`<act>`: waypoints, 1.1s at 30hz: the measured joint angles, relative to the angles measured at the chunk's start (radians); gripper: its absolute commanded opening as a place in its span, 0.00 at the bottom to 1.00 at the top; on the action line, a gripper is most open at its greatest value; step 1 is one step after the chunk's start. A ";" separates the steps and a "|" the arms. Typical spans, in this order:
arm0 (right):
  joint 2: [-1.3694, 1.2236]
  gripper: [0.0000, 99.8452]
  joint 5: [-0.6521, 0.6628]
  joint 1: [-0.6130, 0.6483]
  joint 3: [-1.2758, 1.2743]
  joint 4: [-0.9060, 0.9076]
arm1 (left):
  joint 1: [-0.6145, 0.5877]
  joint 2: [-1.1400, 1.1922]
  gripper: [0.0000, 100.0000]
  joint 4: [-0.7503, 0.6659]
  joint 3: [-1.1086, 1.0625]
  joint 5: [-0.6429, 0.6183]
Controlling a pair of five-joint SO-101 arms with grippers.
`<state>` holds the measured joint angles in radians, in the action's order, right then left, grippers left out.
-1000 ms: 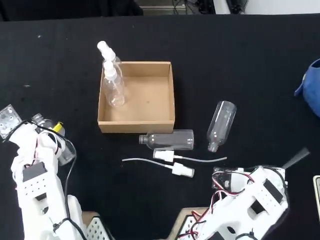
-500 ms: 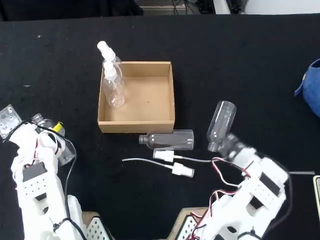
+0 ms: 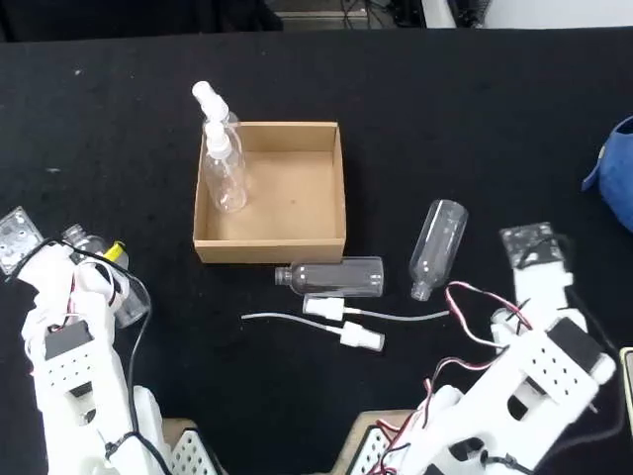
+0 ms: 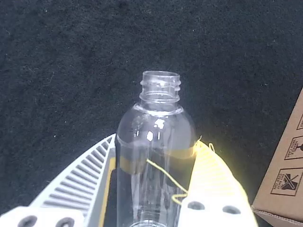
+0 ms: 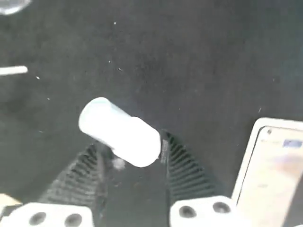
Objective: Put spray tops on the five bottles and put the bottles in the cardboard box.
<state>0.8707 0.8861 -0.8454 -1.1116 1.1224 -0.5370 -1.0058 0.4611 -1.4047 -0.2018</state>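
My left gripper [image 4: 154, 158] is shut on a clear open-necked bottle [image 4: 156, 123], at the table's left front [image 3: 99, 272]. Between the black fingers of my right gripper [image 5: 130, 153] sits a white spray top [image 5: 118, 132]; that arm [image 3: 539, 346] is at the front right. The cardboard box [image 3: 341, 188] holds one capped bottle [image 3: 226, 168] along its left wall, and a second capped bottle [image 3: 211, 104] stands at its back left corner. One open bottle lies in front of the box, another to its right. Two loose spray tops [image 3: 326, 309] [image 3: 361, 337] with tubes lie beside them.
A blue object [image 3: 618, 178] sits at the right edge. A flat white device [image 5: 272, 165] lies on the black cloth close to my right gripper. A corner of the box [image 4: 284, 179] is next to the held bottle.
My right arm has risen a little and turned its wrist, taking the spray top along. The left arm and its bottle have stayed still.
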 measured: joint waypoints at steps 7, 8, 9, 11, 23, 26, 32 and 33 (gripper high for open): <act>0.000 0.13 -0.141 0.000 0.072 0.086 | 0.000 0.000 0.03 0.000 0.000 0.000; 0.000 0.14 -0.141 0.000 0.072 0.091 | 0.000 0.000 0.03 0.000 0.000 0.000; 0.000 0.16 -0.133 0.003 0.072 0.094 | 0.000 0.000 0.03 0.000 0.000 0.000; 0.000 0.23 -0.100 0.014 0.072 0.098 | 0.000 0.000 0.03 0.000 0.000 0.000; 0.000 0.17 0.123 0.140 0.058 0.098 | 0.000 0.000 0.03 0.000 0.000 0.000; 0.000 0.17 0.195 0.173 0.055 0.071 | 0.000 0.000 0.03 0.000 0.000 0.000; 0.000 0.22 0.344 0.190 -0.011 -0.049 | 0.000 0.000 0.03 0.000 0.000 0.000; 0.000 0.24 0.348 0.192 -0.018 -0.068 | 0.000 0.000 0.03 0.000 0.000 0.000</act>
<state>0.8707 1.2344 -0.6536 -1.1301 1.0549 -0.5370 -1.0058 0.4611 -1.4047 -0.2018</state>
